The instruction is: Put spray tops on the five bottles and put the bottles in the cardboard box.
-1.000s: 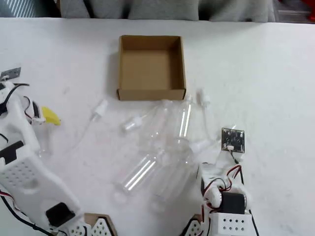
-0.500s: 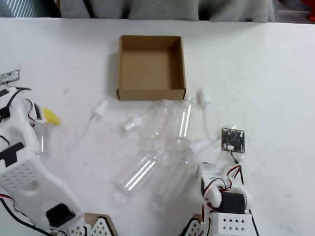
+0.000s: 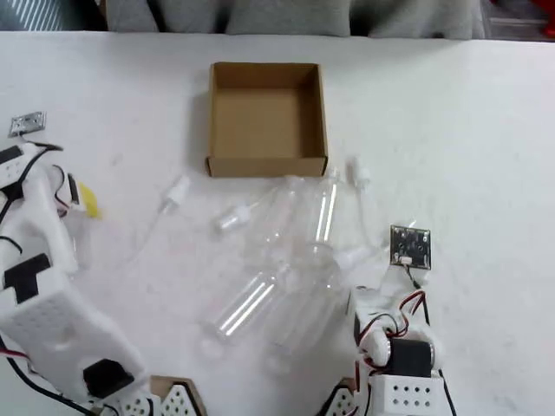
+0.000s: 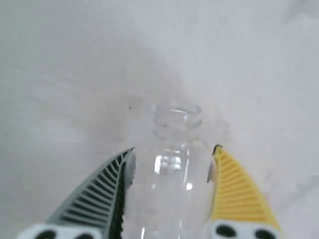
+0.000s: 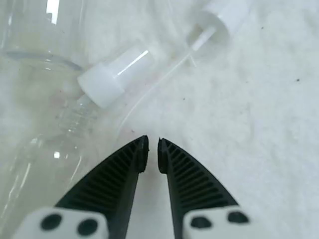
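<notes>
Left claw (image 4: 174, 149): well to the left of the cardboard box (image 3: 264, 165); one ribbed grey finger and one ribbed yellow finger press on either side of a bottle, gripping it.
Held bottle (image 4: 177, 174): clear plastic with round shoulders; its threaded neck is open and bears no top. It is with the left claw, well left of the box.
Tubed spray top (image 3: 176, 192): a small white cylinder trailing a thin clear dip tube, lying off the box's front-left corner.
Cardboard box: brown, square and shallow, open at the top, with plain flat walls.
Short spray top (image 3: 230, 217): white and stubby, lying in front of the box's front wall.
Bottle heap (image 3: 251, 299): clear, glossy cylinders on their sides, overlapping in front of the box; I cannot tell their exact count.
Corner spray top (image 3: 358, 173): white, just off the box's front-right corner.
Right claw (image 5: 152, 144): in front of the box, past the heap; its two black ribbed fingers are drawn almost together, with nothing between them.
Worktop (image 3: 451, 113): white and faintly fuzzy.
</notes>
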Available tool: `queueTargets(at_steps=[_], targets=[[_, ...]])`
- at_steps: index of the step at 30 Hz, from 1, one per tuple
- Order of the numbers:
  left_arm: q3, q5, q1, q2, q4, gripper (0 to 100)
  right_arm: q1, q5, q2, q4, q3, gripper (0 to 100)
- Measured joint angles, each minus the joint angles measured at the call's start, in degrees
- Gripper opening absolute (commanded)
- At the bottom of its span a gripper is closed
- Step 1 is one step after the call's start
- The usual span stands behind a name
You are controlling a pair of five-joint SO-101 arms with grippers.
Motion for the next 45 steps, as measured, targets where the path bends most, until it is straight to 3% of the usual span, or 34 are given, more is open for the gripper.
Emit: queueTargets(at_steps=[6,10,16,20,25,31,39,45], targets=[[6.42,0.62,0.26,-11.78,3.96,2,0.97,0.00,-0.09,-3.69,-0.97,1.8],[15.47,1.14,3.60,-17.67,3.43,2,3.69,0.00,0.00,-13.01,-1.05,1.8],[26.99,11.52,5.71,-22.86,-1.93,2,3.69,0.00,0.00,-30.95,-0.44,1.8],[32.62,16.53,5.80,-24.26,-8.09,2,-2.02,0.00,0.00,-33.14,-4.04,1.5],[33.14,19.87,0.18,-24.26,-14.59,2,-16.00,0.00,0.97,-31.30,-12.04,1.7],[33.14,21.27,-2.90,-24.26,-17.05,2,-26.02,-2.29,18.55,-31.21,-24.18,1.8],[33.49,21.27,-4.66,-24.26,-21.01,2,-37.45,-10.73,56.53,-31.30,-44.84,1.8],[33.67,21.27,-4.66,-24.26,-21.10,2,-39.82,-19.34,82.99,-36.92,-57.14,1.8]])
